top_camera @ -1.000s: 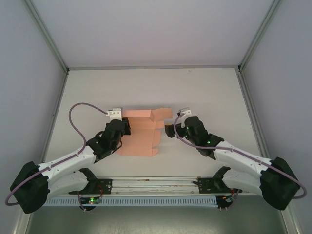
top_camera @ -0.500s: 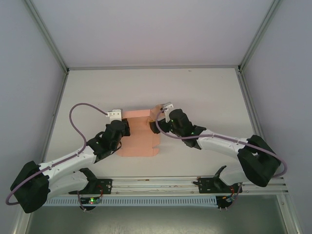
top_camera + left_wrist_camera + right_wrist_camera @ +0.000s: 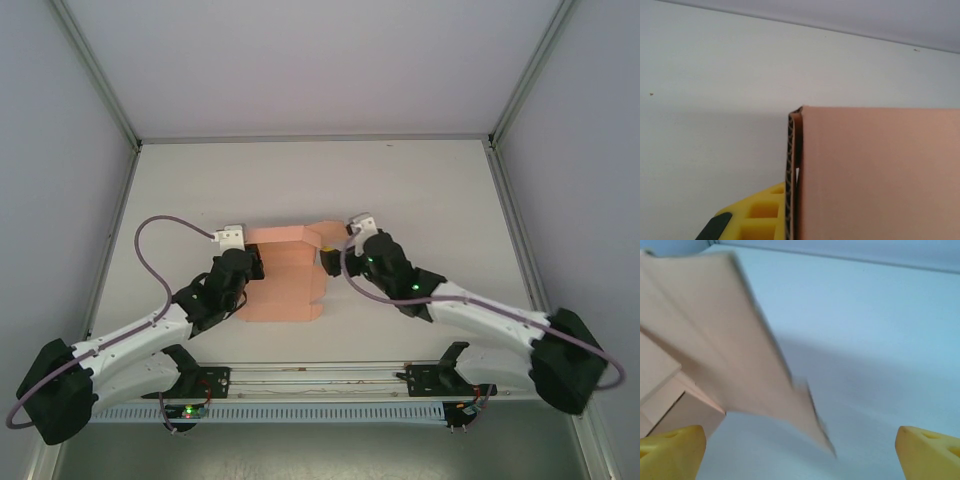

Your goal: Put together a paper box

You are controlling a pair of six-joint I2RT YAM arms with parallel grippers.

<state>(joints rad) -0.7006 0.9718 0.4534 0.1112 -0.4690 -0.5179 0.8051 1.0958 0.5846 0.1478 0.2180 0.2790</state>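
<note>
The salmon-pink paper box [image 3: 285, 290] lies as a partly folded sheet in the middle of the white table [image 3: 420, 200]. My left gripper [image 3: 254, 264] sits at its left edge. In the left wrist view a yellow finger [image 3: 757, 214] presses against a raised, doubled card wall [image 3: 791, 175]. The pink panel [image 3: 880, 175] hides the other finger. My right gripper [image 3: 331, 260] is at the sheet's right side, open, its yellow fingertips [image 3: 671, 450] far apart. A blurred pink flap [image 3: 715, 335] slants above and between them, untouched.
A metal rail [image 3: 320, 375] with the arm bases runs along the near edge. Grey walls [image 3: 60, 200] close in the left, right and back. Bare table lies beyond the sheet and to its right.
The right gripper swung left onto the sheet's right flap, then drew back a little to the right. The flap has sprung back outward. The left gripper stayed put.
</note>
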